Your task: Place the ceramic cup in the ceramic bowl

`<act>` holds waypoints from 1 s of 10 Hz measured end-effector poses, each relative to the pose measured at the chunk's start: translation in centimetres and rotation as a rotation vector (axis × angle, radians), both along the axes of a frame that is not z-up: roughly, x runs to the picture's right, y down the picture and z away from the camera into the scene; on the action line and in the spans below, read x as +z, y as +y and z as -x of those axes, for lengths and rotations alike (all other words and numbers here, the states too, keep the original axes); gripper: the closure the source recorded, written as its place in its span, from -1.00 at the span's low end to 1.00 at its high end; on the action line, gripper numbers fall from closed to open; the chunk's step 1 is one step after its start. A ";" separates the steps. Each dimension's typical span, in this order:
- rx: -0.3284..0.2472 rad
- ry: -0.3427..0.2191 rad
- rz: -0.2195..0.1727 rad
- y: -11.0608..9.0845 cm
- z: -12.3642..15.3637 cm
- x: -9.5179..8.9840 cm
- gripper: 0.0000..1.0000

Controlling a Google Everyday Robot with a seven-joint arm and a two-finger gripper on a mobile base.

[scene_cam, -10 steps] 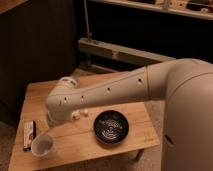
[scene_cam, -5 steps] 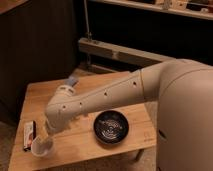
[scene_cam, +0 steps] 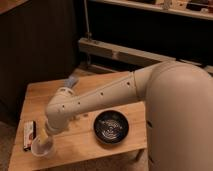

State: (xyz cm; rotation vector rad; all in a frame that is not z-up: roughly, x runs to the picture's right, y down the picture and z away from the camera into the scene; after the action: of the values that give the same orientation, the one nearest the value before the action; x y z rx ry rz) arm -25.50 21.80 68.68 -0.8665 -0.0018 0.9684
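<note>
Hand [scene_cam: 44,137] at ceramic cup [scene_cam: 41,150] — grip state unclear; ceramic bowl [scene_cam: 112,128] well apart.

counter [scene_cam: 40,95]: pale wooden top with visible plank seams, its left, front and back edges in view, the right end hidden.
flat packet [scene_cam: 28,135]: white, rectangular, with dark and red markings; lies flat along the counter's left edge, near the front-left corner.
light-blue thing [scene_cam: 71,81]: small, toward the back edge, left of the middle, mostly hidden; what it is cannot be told.
rail [scene_cam: 120,52]: long pale ledge beyond the counter's back edge, slanting down to the right.
pole [scene_cam: 86,20]: thin, upright, rising from the rail's left end.
dark panel [scene_cam: 35,45]: stands behind the back-left corner.
claw [scene_cam: 44,138]: low over the counter's front-left corner, just beside the packet.
</note>
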 end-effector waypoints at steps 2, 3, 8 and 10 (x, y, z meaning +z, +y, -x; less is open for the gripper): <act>-0.007 0.003 0.014 0.4 0.1 0.4 -0.60; -0.010 0.008 0.026 0.8 0.0 1.0 -0.57; -0.012 0.023 0.051 1.5 -0.1 2.3 0.29; -0.020 0.028 0.055 1.7 -0.1 2.4 0.68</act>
State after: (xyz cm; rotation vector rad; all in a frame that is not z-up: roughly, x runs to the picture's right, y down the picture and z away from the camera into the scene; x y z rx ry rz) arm -25.42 23.47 71.11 -0.9018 0.0574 0.9651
